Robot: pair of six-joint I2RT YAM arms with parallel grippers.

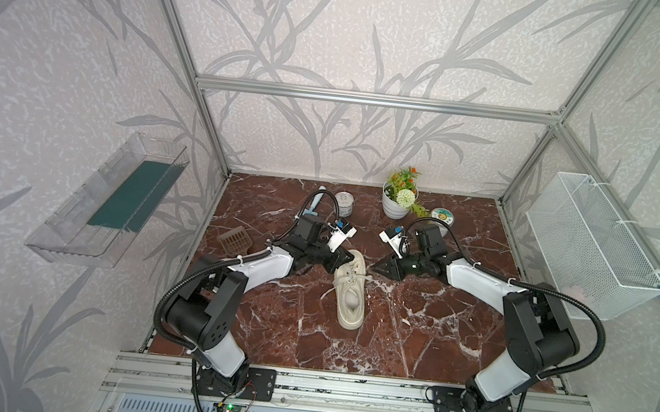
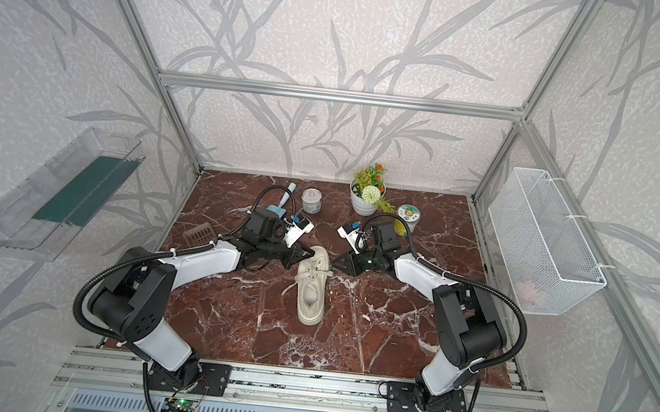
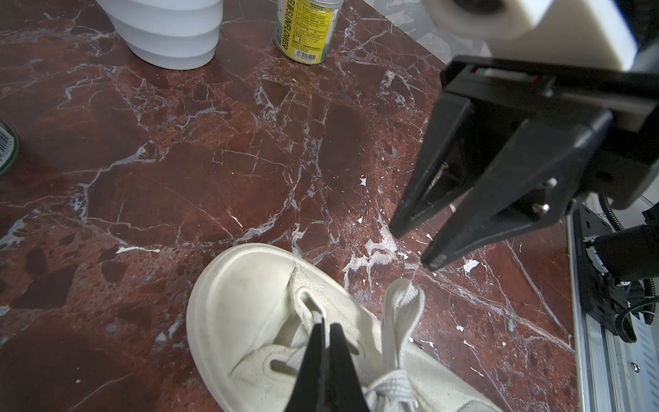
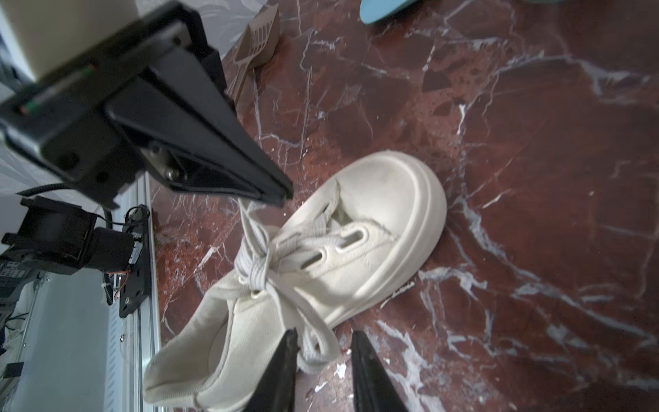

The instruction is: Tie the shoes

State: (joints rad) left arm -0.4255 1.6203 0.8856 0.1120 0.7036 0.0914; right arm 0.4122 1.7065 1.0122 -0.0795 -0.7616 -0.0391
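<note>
A cream shoe (image 1: 349,301) (image 2: 310,297) lies on the marble table, toe toward the back wall, with its laces knotted over the tongue. My left gripper (image 1: 347,260) (image 2: 308,253) (image 3: 326,319) hovers over the toe end, shut, and in the right wrist view its tips (image 4: 283,194) pinch a lace loop (image 4: 249,228) that rises from the knot. My right gripper (image 1: 376,267) (image 2: 335,262) (image 4: 324,335) stands open beside the shoe. The other lace loop (image 4: 321,342) (image 3: 404,303) lies loose between its fingers.
At the back stand a white flower pot (image 1: 395,207), a grey can (image 1: 343,204), a yellow-labelled can (image 1: 442,219) and a blue brush (image 1: 313,207). A brown scoop (image 1: 235,241) lies left. A wire basket (image 1: 595,247) and a clear bin (image 1: 112,196) hang on the side walls.
</note>
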